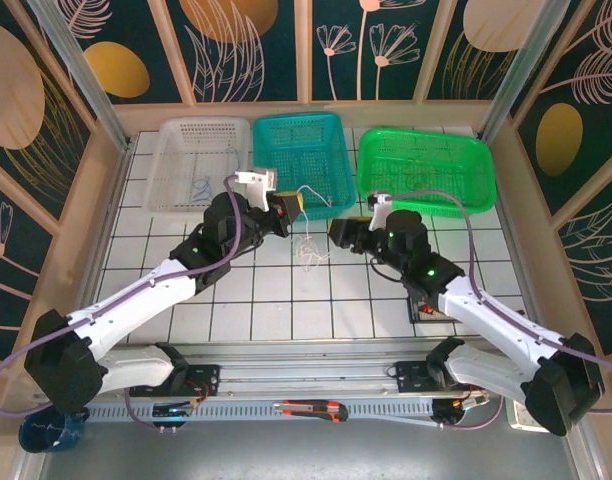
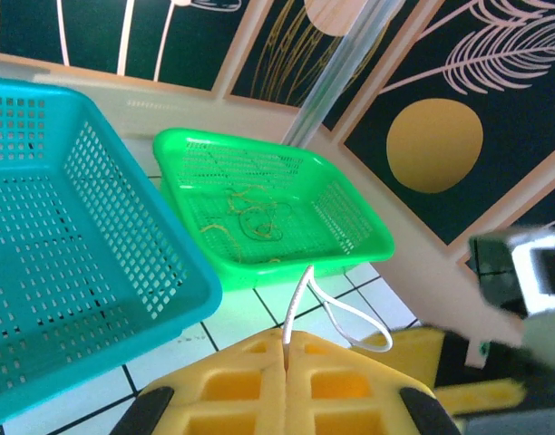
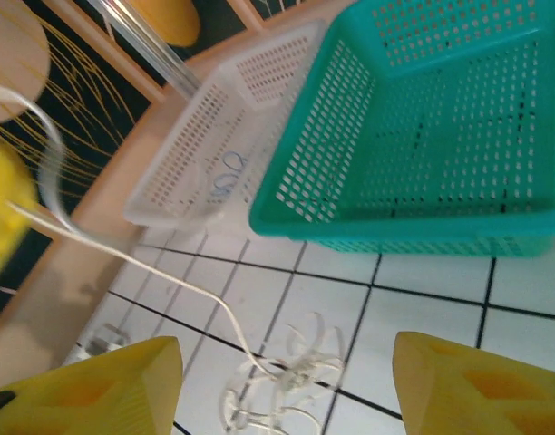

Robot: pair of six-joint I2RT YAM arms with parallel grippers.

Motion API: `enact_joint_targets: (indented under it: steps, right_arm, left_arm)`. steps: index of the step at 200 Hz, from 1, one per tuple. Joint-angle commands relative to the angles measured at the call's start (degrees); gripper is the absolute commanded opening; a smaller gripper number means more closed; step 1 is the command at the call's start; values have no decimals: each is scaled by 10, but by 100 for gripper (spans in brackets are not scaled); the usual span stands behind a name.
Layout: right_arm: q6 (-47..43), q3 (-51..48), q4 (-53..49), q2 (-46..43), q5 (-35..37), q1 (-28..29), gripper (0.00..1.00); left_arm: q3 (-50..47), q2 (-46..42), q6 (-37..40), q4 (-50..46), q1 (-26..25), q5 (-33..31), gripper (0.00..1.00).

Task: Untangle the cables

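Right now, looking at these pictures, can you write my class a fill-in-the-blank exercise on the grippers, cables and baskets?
1. The left gripper is shut on a thin cable whose colour is ____.
2. The yellow-orange wires lie in the basket coloured ____.
3. The right gripper hovers over the tangle with its jaws ____.
4. The teal basket stands ____ the clear basket and the green one.

Missing words: white; green; open; between.

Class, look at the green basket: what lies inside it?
Thin yellow-orange wires lie loosely curled on the floor of the green basket. The right gripper covers one corner of it in the view from above.
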Motion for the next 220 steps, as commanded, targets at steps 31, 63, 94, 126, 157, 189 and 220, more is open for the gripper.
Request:
enact_joint_targets:
  steps: [31, 63, 94, 126, 157, 189, 220]
  right_arm:
    - [88, 47, 64, 36, -90, -5, 66]
    - [144, 39, 123, 63, -121, -5, 66]
    - [179, 35, 181, 86, -124, -5, 66]
    - [205, 46, 229, 113, -120, -5, 67]
    - [231, 59, 275, 148, -123, -12, 67]
    - [270, 66, 336, 184, -141, -25, 66]
    - [289, 78, 366, 205, -166, -31, 42]
  left_arm:
    - [-42, -20, -21, 81, 1, 25, 0]
    - [-57, -29, -28, 94, 1, 27, 0]
    - [-64, -28, -33, 106, 1, 35, 0]
    - [-70, -25, -39, 115, 1, 47, 0]
    - [-86, -25, -51, 137, 1, 62, 0]
    - [-99, -29, -54, 144, 1, 71, 0]
    - [-103, -29, -51, 143, 1, 77, 0]
